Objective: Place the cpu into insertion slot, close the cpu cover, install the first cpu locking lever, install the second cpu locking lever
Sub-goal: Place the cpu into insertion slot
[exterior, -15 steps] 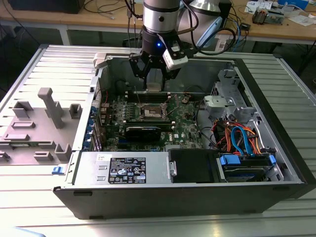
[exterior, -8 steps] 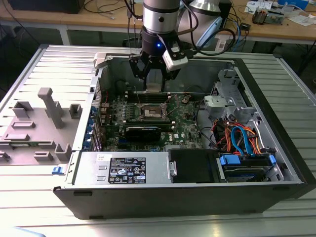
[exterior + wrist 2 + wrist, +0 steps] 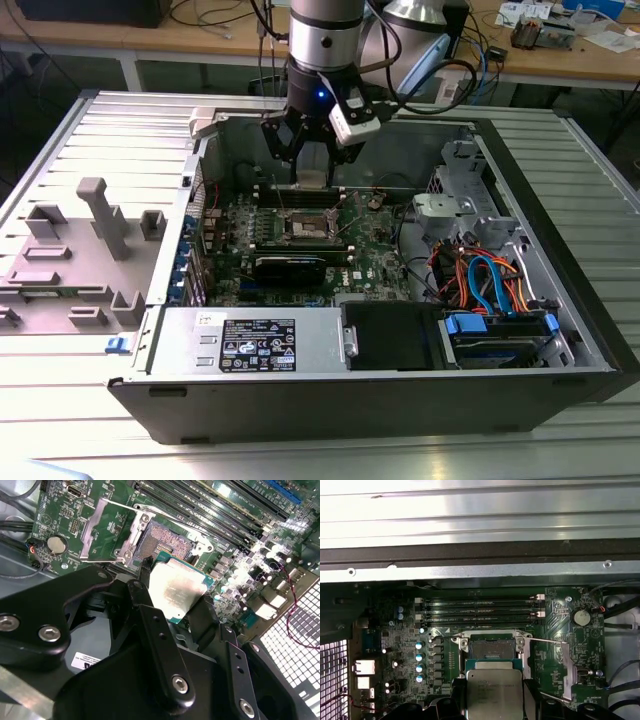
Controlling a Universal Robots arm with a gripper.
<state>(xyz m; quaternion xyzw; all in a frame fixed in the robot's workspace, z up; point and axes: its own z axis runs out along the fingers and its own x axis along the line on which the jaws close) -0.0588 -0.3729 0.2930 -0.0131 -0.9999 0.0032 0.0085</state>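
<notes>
My gripper (image 3: 312, 182) hangs inside the open computer case, shut on the cpu (image 3: 313, 178), a flat square chip with a silvery top. In both wrist views the cpu (image 3: 175, 591) (image 3: 494, 695) sits between the black fingers (image 3: 150, 615), held level a little above the green board and just short of the insertion slot (image 3: 167, 540) (image 3: 492, 647). The slot (image 3: 303, 228) lies bare, its dark pin field showing. The cpu cover (image 3: 107, 527) (image 3: 567, 667) stands swung open beside the slot, its square window showing the board behind. A thin wire lever (image 3: 550, 640) sticks out by the cover.
Long black memory slots (image 3: 300, 195) run just beyond the socket. A silver-grey power-supply box (image 3: 255, 340) and a drive bay with orange and blue cables (image 3: 490, 285) fill the case's near side. A grey fixture (image 3: 90, 240) lies outside, at the exterior view's left.
</notes>
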